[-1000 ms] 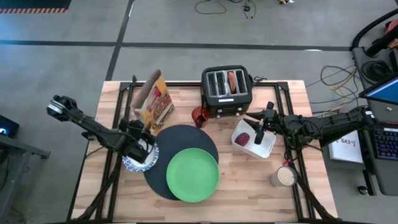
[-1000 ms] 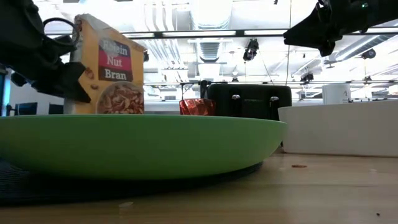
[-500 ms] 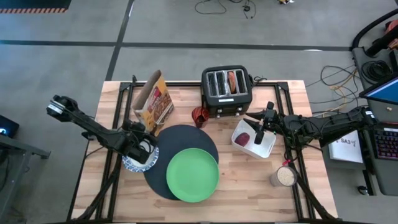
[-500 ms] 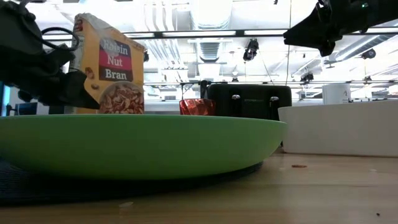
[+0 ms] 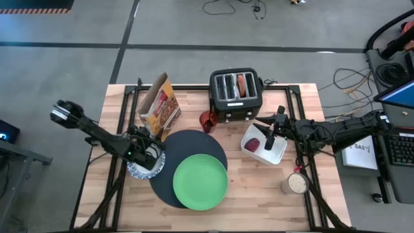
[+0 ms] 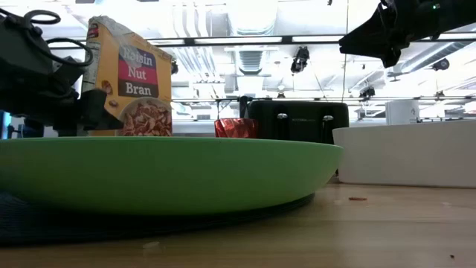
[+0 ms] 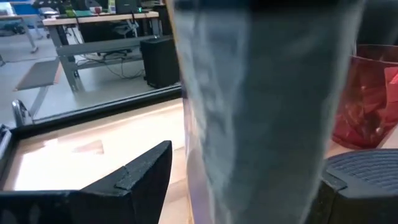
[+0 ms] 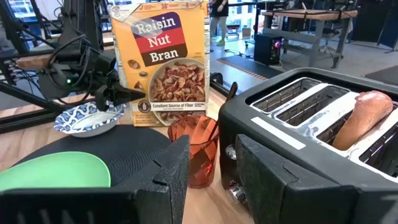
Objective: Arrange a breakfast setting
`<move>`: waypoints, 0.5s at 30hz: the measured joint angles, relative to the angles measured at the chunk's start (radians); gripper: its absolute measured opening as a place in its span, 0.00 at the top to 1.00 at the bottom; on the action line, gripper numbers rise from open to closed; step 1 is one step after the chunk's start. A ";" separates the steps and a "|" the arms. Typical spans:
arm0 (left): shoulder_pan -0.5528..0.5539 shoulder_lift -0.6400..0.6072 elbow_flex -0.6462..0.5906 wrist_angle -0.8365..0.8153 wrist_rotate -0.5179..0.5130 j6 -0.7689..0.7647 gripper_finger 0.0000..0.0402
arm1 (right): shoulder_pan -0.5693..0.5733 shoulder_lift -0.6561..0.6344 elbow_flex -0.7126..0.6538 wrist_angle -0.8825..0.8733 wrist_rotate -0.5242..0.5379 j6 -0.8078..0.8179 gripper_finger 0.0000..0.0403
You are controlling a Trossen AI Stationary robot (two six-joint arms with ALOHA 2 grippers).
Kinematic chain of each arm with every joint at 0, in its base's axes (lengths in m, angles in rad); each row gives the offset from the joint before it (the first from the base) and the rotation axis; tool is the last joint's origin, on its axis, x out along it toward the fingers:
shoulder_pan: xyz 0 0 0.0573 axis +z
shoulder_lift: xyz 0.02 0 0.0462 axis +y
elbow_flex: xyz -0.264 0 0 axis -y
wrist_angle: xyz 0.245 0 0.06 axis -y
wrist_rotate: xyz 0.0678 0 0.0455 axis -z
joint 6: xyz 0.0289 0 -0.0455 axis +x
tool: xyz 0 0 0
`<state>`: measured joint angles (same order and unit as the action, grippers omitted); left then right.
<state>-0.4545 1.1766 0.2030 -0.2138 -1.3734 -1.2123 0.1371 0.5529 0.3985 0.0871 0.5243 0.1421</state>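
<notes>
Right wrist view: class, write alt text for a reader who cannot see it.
A black toaster fills the near right, a tan bagel in one slot. Beyond stand a red cup, a cereal box, a patterned bowl and a green plate.

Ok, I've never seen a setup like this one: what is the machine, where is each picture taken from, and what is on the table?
It is two dark robot arms at a wooden table, each ending in a two-finger gripper. One picture looks straight down from above, one looks level across the tabletop, and two come from cameras on the arms' wrists. The left gripper is down at the cereal box; the blue-and-white bowl sits at the edge of the black mat. Whether the gripper grips the box is unclear. The right gripper hangs open over the white tray, which holds a dark-red lump. A green plate lies on the mat. Behind them stand the cereal box, a red cup and a black toaster. A jar stands near the tray.
</notes>
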 joint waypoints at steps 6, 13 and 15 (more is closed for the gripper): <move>0.003 0.104 -0.023 0.157 0.001 0.003 0.40 | 0.000 0.000 0.000 0.000 0.000 0.003 0.70; 0.053 0.268 -0.022 0.352 0.002 0.063 0.42 | 0.000 0.000 0.000 0.008 0.000 -0.002 0.70; 0.067 0.298 -0.022 0.383 0.001 0.068 0.44 | 0.000 0.000 0.000 0.008 0.000 -0.002 0.70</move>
<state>-0.3874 1.4744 0.1806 0.1693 -1.3720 -1.1446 0.1369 0.5529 0.3985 0.0956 0.5243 0.1402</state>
